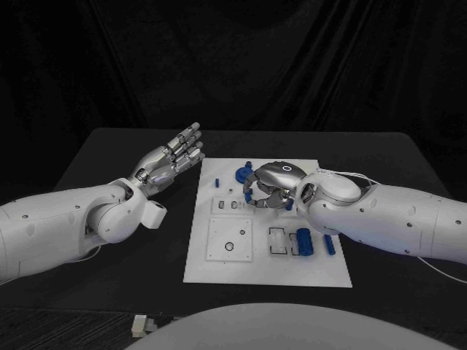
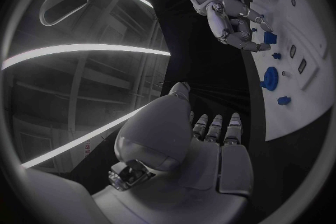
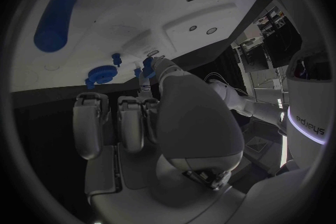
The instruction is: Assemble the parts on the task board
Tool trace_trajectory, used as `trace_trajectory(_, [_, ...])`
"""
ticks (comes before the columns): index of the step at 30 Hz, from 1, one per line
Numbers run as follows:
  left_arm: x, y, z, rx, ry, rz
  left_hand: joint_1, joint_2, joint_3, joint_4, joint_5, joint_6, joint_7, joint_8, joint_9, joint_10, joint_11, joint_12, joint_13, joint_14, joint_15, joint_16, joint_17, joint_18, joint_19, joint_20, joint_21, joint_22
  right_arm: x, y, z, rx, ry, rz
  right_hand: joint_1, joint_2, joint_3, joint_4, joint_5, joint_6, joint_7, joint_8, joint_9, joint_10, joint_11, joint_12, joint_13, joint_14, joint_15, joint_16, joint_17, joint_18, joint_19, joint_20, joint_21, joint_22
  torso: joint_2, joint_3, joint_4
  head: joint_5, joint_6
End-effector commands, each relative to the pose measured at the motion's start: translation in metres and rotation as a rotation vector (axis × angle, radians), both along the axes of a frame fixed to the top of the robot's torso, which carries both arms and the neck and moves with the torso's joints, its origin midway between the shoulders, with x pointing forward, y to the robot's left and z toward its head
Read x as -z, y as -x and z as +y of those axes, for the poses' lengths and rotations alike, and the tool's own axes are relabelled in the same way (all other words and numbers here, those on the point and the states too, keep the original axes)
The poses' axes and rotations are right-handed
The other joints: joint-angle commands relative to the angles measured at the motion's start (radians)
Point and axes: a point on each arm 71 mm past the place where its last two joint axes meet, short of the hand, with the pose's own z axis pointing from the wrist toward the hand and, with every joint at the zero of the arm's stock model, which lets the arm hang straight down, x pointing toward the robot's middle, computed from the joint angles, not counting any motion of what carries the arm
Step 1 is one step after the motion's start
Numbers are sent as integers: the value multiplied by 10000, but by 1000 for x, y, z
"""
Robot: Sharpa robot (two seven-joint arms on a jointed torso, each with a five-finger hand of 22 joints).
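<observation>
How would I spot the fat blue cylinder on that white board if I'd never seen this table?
Start at the white board in the middle of the black table. Go to its near right part, just below the robot's right hand, where pieces lie side by side. The fat blue cylinder lies there, thicker than the thin blue rod to its right.

The worktop (image 1: 107, 157) is a black, matte rectangular surface; its far edge runs straight across the head view and its near corners lie beyond the picture's left and right edges. A black curtain (image 1: 233, 58) hangs in vertical folds behind the worktop and spans the whole background. Two small pale blocks (image 1: 141, 324) lie side by side near the front edge of the worktop.
</observation>
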Motion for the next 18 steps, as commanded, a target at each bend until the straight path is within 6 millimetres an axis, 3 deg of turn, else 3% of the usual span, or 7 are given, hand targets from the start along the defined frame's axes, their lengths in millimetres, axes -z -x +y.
trace_trajectory(1, [-1, 0, -1, 1, 122, -134, -12, -58, 38, 5, -6, 57, 83, -20, 8, -2, 34, -35, -11, -4, 36, -36, -15, 103, -6, 54, 38, 12, 4, -1, -1, 197, 402, 190, -8, -2, -18, -74, -20, -82, 7, -24, -9, 1053, 49, 35, 2635, 1029, 52, 30, 2630, 48, 565, 31, -67, 2361, 3, -1, 0, -19, -2])
trace_trajectory(5, [-1, 0, -2, 26, 131, -115, -13, -58, 41, 3, -3, 100, 157, -11, 16, -2, 68, -35, -11, -4, 31, -36, -15, 105, -7, 52, 37, 11, 6, -2, -1, 262, 519, 259, -12, 0, -16, -83, -43, -97, 12, -29, -11, 1053, 53, 35, 2635, 1029, 57, 30, 2630, 52, 557, 35, -81, 2356, 9, -4, 7, -45, -2])
trace_trajectory(7, [0, 1, -2, 38, 134, -103, -15, -56, 50, -1, -1, 263, 419, 21, 44, -2, -3, -35, -11, -4, 21, -36, -15, 110, -6, 48, 38, 12, 7, -3, -1, 287, 571, 294, -12, 0, -16, -83, -43, -97, 12, -29, -11, 1053, 53, 35, 2635, 1029, 57, 30, 2630, 52, 557, 35, -81, 2356, 7, -3, 6, -44, -2])
trace_trajectory(11, [0, 1, -2, 58, 137, -82, -16, -54, 56, -5, 4, 358, 566, 37, 58, -2, -69, -35, -11, -4, 20, -36, -15, 111, -5, 45, 39, 12, 9, -4, 0, 321, 649, 343, -11, 5, -13, -90, -55, -105, 14, -31, -12, 1053, 56, 35, 2635, 1029, 59, 30, 2630, 54, 552, 38, -89, 2353, 5, -2, 5, -45, -2])
trace_trajectory(14, [0, 1, -2, 72, 139, -68, -18, -52, 66, -13, 4, 532, 835, 68, 83, -2, -154, -35, -11, -4, 17, -36, -15, 112, -5, 43, 40, 12, 11, -5, 0, 344, 704, 375, -11, 5, -13, -90, -55, -105, 14, -31, -12, 1053, 56, 35, 2635, 1029, 59, 30, 2630, 54, 552, 38, -89, 2353, 4, 0, 5, -47, -2])
trace_trajectory(18, [0, 1, -2, 97, 145, -47, -18, -50, 68, -14, 5, 572, 863, 76, 89, -2, -148, -35, -11, -4, 16, -36, -15, 112, -5, 44, 40, 13, 13, -6, 0, 373, 797, 441, -9, 13, -7, -96, -63, -111, 15, -32, -12, 1053, 57, 35, 2635, 1029, 61, 30, 2630, 56, 546, 40, -97, 2350, 4, 0, 5, -41, -2])
